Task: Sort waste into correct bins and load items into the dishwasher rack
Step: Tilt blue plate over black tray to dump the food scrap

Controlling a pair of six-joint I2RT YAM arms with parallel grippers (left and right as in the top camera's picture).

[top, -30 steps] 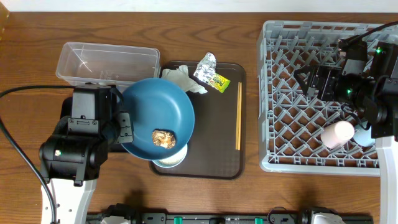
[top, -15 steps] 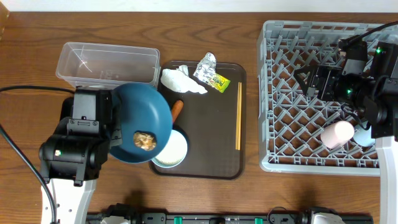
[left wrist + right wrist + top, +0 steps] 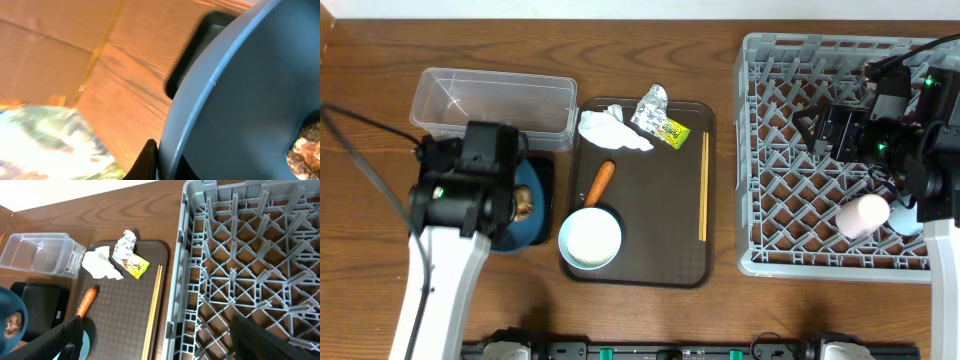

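one white bowl (image 3: 591, 240) sits nearest on the brown serving tray (image 3: 660, 262). left of it, the left gripper (image 3: 161, 165) is clamped on the rim of the one blue bowl (image 3: 532, 222), which is tilted over the black tray (image 3: 546, 170) and holds one brown lump (image 3: 524, 208). one pink cup (image 3: 863, 215) lies in the rack (image 3: 770, 200). the right gripper (image 3: 810, 132) hangs over the rack, spread wide and empty. farther off: one carrot (image 3: 601, 182), one pair of chopsticks (image 3: 703, 187), one tissue (image 3: 610, 130), one foil ball (image 3: 652, 103), one wrapper (image 3: 672, 131), one clear tub (image 3: 492, 105).
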